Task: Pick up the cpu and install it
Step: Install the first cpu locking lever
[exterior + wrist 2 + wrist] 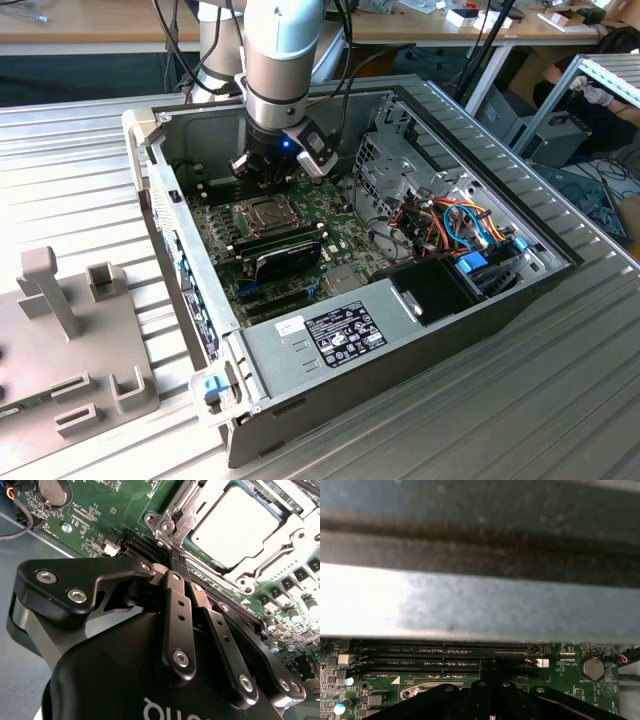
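Already seated, the cpu (235,527) shows its flat silver-grey top

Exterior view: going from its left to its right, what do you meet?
Grey fixture block → case side wall → CPU socket with the cpu, the hand just above it → drive cage → bundle of coloured cables.

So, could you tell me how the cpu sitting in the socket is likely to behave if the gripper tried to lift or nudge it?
The cpu is a thin flat square with a metal top, so it is probably stiff and light. That smooth, shiny top would likely be slippery. It lies low inside the metal socket frame, so a sideways push would probably not shift it, and the gripper would find little edge to catch.
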Controlling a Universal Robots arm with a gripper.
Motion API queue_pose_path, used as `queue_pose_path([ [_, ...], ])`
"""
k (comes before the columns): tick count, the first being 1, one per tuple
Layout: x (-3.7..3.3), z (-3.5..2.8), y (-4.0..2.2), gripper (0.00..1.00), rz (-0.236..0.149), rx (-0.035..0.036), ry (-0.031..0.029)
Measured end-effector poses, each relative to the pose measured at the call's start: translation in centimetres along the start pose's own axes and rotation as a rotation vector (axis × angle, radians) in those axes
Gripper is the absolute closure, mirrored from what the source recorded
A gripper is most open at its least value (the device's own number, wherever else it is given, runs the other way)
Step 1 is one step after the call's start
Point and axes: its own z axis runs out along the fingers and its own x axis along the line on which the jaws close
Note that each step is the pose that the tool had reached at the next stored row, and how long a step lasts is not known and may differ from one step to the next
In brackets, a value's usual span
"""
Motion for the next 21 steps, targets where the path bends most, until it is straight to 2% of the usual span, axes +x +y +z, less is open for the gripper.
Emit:
queue_pose_path([
  [15, 0.01, 0.08, 0.0, 0.89, 0.0, -0.0002, 0.0],
  [21, 0.01, 0.09, -0.01, 0.89, 0.002, -0.0151, -0.0009],
])
